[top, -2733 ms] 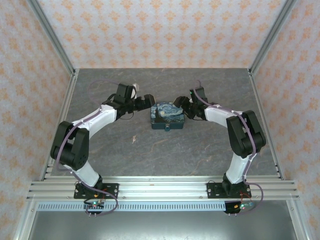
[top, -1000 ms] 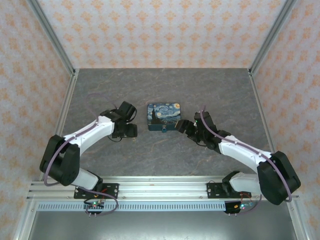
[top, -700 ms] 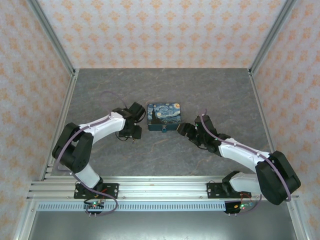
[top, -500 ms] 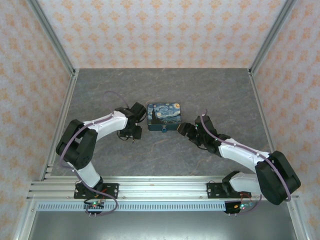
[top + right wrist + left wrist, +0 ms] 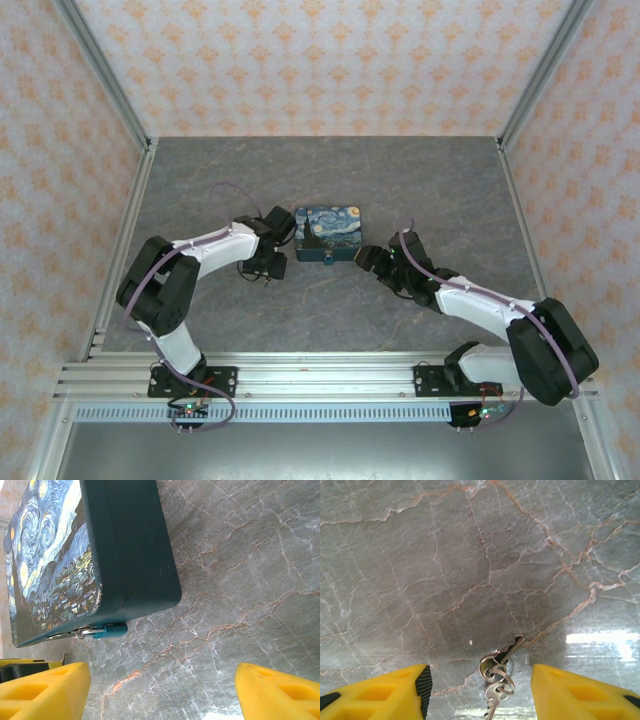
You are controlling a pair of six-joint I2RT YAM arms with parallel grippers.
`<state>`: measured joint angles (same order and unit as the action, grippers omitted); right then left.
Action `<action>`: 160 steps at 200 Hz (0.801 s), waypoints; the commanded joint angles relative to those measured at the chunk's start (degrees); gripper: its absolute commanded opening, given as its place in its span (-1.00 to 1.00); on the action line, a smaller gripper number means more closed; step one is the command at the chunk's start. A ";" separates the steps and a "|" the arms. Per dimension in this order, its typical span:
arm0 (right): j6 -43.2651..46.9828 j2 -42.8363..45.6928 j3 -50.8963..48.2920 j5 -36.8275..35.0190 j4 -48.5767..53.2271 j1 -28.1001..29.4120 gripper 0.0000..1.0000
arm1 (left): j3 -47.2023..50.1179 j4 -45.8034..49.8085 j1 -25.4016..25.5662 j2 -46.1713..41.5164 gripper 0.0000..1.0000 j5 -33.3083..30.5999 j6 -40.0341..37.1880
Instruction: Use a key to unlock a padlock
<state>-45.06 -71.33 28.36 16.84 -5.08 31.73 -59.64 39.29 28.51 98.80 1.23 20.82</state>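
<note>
1. Left gripper (image 5: pixel 479 682), jaws spread, straddles the key (image 5: pixel 510 650) lying flat on the table (image 5: pixel 445 555), its blade slanting away and rightward.
2. Right gripper (image 5: pixel 160 685), jaws also spread and empty, faces the teal padlock (image 5: pixel 110 629) lying along the box (image 5: pixel 125 545)'s front edge.

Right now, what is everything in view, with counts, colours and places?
box: one, dark teal with a starry-night painting on the lid, mid-table
padlock: one, teal, at the box's front latch
keys: small bunch on a ring, silver, flat on the table beside the box
table: one, grey marbled
walls: three, cream with orange pattern, around the table
left end effector: one, yellow, open over the keys, not touching them
right end effector: one, yellow, open near the box's padlock side
</note>
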 commanded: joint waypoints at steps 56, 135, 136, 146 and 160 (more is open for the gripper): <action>-0.61 0.31 0.12 -1.93 -0.04 -0.30 0.52 | 0.49 -2.09 0.49 3.74 -0.15 0.34 -2.19; 0.30 1.04 1.17 -1.66 1.39 -1.47 0.52 | 4.85 -5.05 0.50 2.86 -0.97 3.07 0.65; 0.31 1.03 1.21 -1.69 1.39 -1.48 0.52 | 4.86 -5.16 0.50 2.83 -0.99 3.16 0.68; 0.32 1.01 1.43 -1.56 1.40 -1.62 0.52 | 5.21 -5.32 0.50 2.64 -1.00 3.55 0.96; 0.49 1.02 1.67 -1.13 1.48 -1.89 0.52 | 5.54 -5.76 0.49 1.92 -1.00 4.56 1.44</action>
<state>-45.21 -71.29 28.40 16.49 -4.34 30.37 -57.54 33.80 29.26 98.76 4.67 20.93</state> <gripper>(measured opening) 0.762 0.047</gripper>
